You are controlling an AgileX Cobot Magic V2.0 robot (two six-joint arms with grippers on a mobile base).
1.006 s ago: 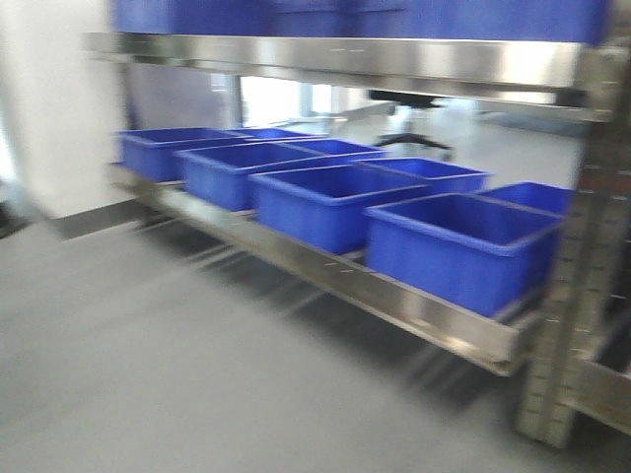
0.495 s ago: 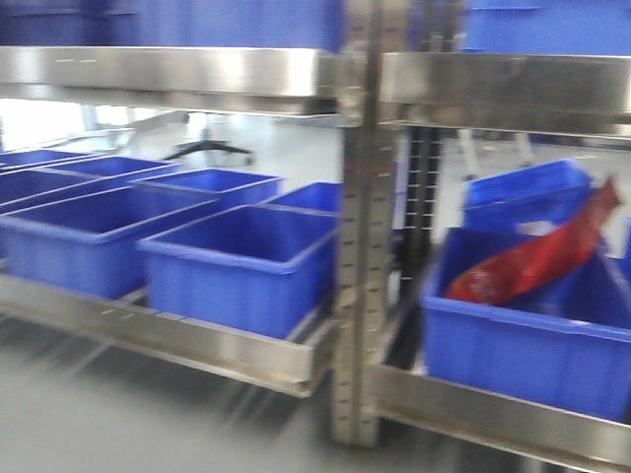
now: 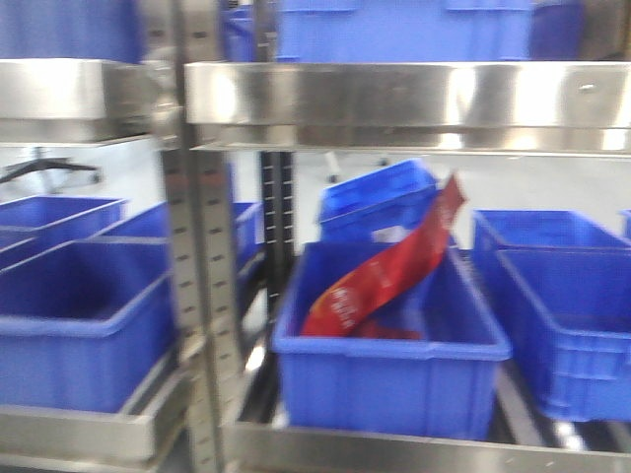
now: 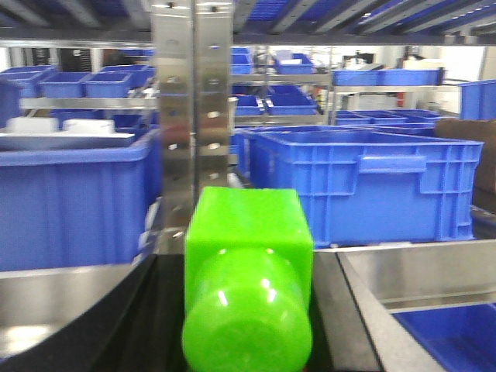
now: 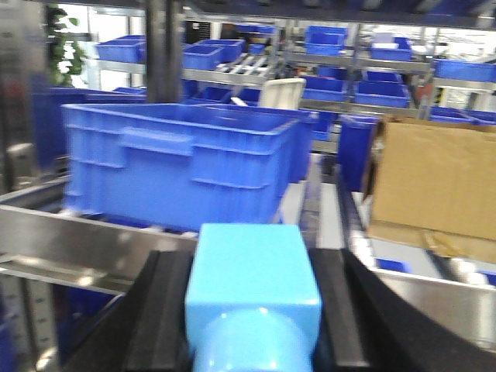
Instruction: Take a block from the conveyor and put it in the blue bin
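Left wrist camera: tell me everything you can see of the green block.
The green block is bright lime, glossy, plastic-looking: a square-edged body with a rounded, dome-like end facing the camera. It fills the lower centre of the left wrist view, flanked closely by the left end effector's dark fingers, apparently gripped. A steel shelf post stands behind it.

I am working in a warehouse or stockroom. Stainless steel racking [image 3: 394, 94] with perforated uprights [image 3: 202, 296] carries rows of identical blue plastic bins [image 3: 389, 379]. More bin-filled shelves [image 5: 349, 58] recede behind, and a cardboard carton [image 5: 434, 178] stands among them.
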